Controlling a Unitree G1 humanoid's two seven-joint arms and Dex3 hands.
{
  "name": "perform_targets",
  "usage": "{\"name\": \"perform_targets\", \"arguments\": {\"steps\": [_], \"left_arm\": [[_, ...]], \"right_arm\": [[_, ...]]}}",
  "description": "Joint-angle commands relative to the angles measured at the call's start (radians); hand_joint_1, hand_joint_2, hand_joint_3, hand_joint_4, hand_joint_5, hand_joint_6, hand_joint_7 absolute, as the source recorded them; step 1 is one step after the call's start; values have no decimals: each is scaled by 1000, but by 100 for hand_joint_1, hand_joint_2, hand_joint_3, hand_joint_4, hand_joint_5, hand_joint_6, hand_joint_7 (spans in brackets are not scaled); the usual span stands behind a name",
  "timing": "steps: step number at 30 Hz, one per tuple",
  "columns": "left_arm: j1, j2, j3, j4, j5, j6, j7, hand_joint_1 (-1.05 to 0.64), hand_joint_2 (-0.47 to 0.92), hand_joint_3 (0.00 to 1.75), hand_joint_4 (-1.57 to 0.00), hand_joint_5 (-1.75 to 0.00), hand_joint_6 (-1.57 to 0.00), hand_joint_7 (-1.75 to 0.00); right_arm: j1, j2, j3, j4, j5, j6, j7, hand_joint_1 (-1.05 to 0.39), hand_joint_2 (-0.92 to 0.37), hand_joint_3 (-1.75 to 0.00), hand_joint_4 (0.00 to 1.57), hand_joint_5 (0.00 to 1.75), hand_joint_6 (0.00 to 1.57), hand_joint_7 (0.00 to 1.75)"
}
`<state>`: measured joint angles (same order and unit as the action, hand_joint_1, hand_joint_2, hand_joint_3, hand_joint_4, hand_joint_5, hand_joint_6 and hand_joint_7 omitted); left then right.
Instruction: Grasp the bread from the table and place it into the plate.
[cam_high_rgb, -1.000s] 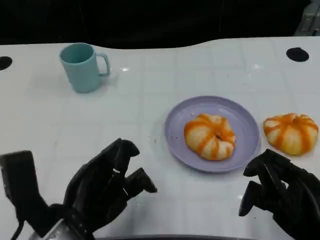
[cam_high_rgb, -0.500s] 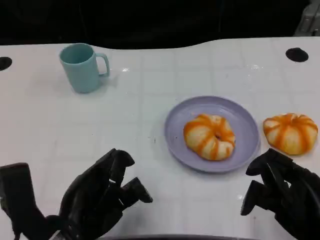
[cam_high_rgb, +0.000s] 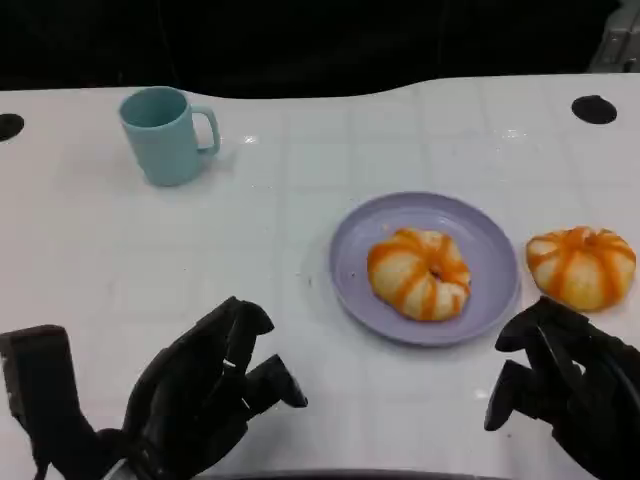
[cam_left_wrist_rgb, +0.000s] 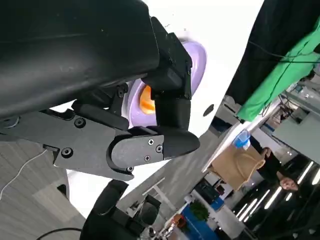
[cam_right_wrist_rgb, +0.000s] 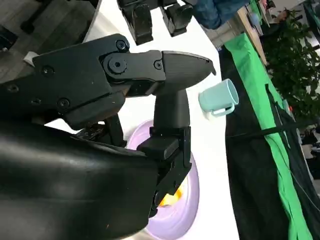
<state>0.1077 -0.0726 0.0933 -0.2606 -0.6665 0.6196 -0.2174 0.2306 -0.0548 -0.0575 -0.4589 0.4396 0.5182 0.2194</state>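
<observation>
One bun, orange-striped, lies on the white worktop at about 3 o'clock from the plate, just beside its rim and seemingly not quite touching it. A second bun of the same kind sits inside the lilac plate, at about its middle. The right hand is at about 6 o'clock from the loose bun, near it but apart, its fingers bent and spread with nothing between them. The left hand is at about 8 o'clock from the plate, well apart from it, fingers likewise apart and holding nothing. A teal mug stands upright at about 10 o'clock from the plate, far off, its handle turned toward 3 o'clock. In the left wrist view the plate's edge and a patch of orange show past the black fingers; in the right wrist view the mug and plate appear beyond that hand's fingers.
</observation>
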Motion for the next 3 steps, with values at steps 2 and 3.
{"name": "perform_targets", "arguments": {"steps": [2,3], "left_arm": [[-6,19,0,11,12,-29,-19,-54,92,47,-77,-175,-55,-175],[-6,20,-1,12,12,-30,-18,-54,92,48,-77,-175,-55,-175]], "right_arm": [[2,-11,-5,12,-4,-25,6,-46,-92,-39,66,175,51,161],[2,-11,-4,13,-5,-26,5,-46,-92,-39,66,175,51,161]]}}
